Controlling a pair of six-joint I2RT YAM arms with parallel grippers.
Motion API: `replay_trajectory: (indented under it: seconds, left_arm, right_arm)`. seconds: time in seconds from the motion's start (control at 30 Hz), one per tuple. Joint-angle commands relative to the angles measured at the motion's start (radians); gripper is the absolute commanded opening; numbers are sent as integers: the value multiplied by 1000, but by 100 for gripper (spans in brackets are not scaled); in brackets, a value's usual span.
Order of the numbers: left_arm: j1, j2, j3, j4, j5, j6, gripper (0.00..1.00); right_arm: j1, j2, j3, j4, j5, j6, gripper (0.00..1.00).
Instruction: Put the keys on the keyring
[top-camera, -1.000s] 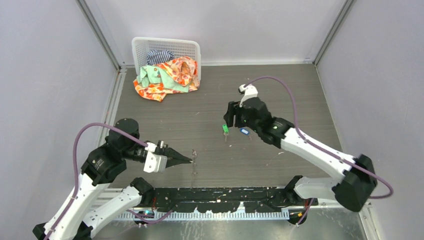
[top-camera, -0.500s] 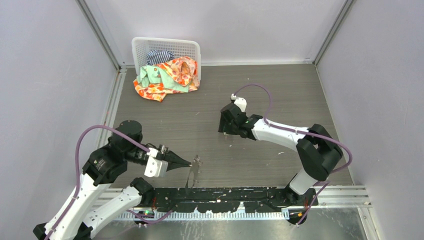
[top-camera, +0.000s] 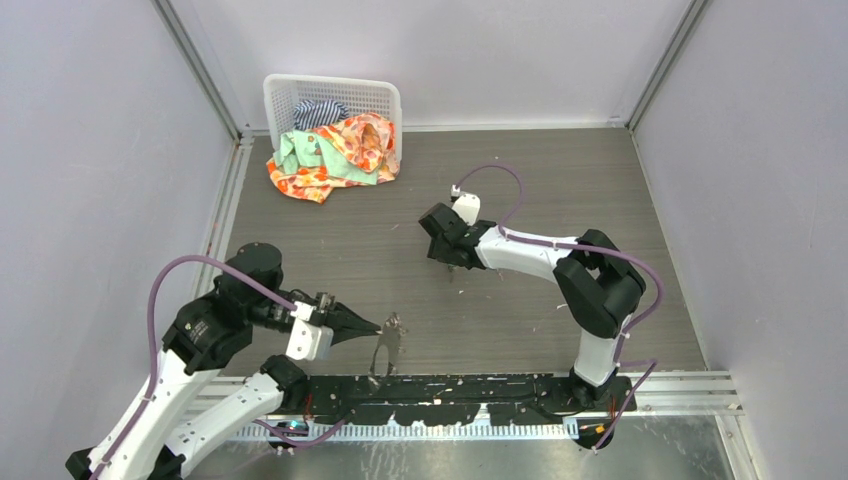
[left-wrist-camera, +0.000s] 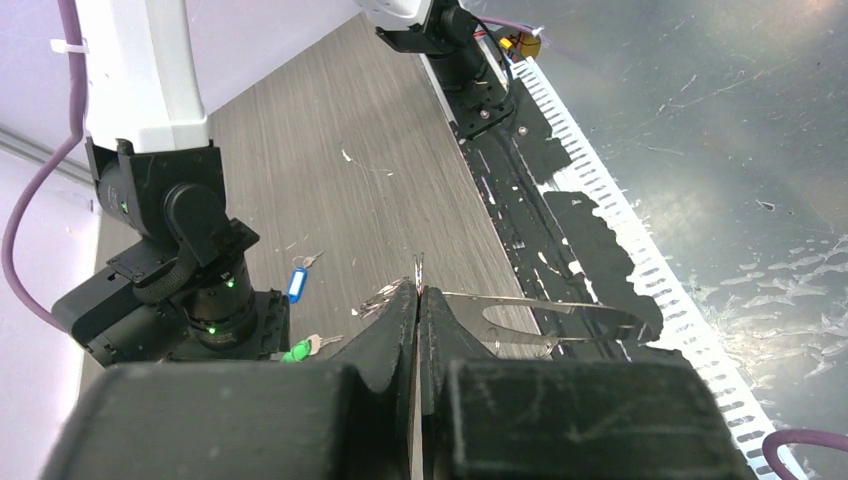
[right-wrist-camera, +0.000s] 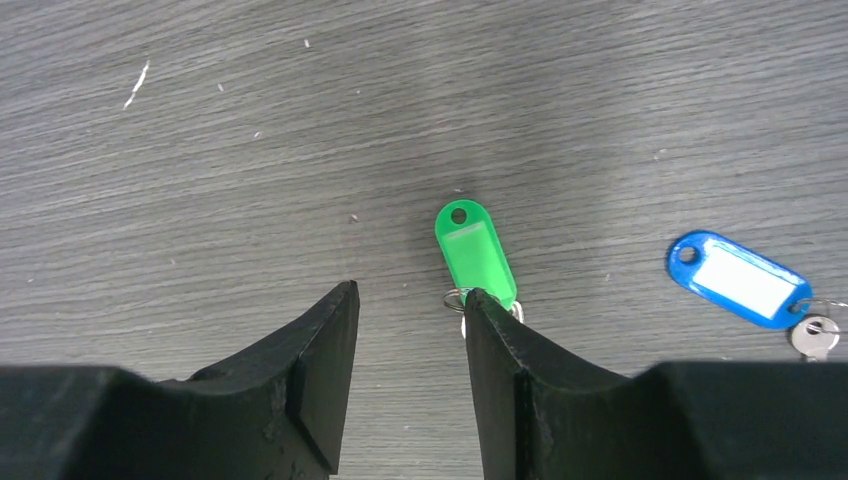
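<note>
My left gripper (top-camera: 378, 325) is shut on the keyring (top-camera: 386, 345), a thin silvery loop held well above the table near the front edge. In the left wrist view the keyring (left-wrist-camera: 537, 302) sticks out to the right of the closed fingertips. The keys lie on the table mid-right: a green-tagged key (right-wrist-camera: 475, 250) and a blue-tagged key (right-wrist-camera: 738, 278). My right gripper (right-wrist-camera: 408, 290) is open right above the table, with bare wood between its fingers. Its right fingertip (right-wrist-camera: 490, 310) covers the green key's ring end. In the top view the right gripper (top-camera: 447, 258) hides both keys.
A white basket (top-camera: 330, 95) stands at the back left, with colourful clothes (top-camera: 335, 150) spilling out of it. A black rail (top-camera: 450, 390) runs along the front edge between the arm bases. Grey walls close in both sides.
The right arm folded in and came down over the keys, hiding them from the top camera, and its jaws narrowed. The left gripper kept hold of the keyring and barely moved.
</note>
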Motion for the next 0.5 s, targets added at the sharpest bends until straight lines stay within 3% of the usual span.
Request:
replay_trajectory:
  seconds: [0.0,0.47]
  left_arm:
    - [-2,-15,11,32,7,9,0]
    - [-3,-33,11,59,-1,-6,0]
  right_arm:
    - [11,18,32,-19,80,13,48]
    - [8,68,34,12,100,-15,45]
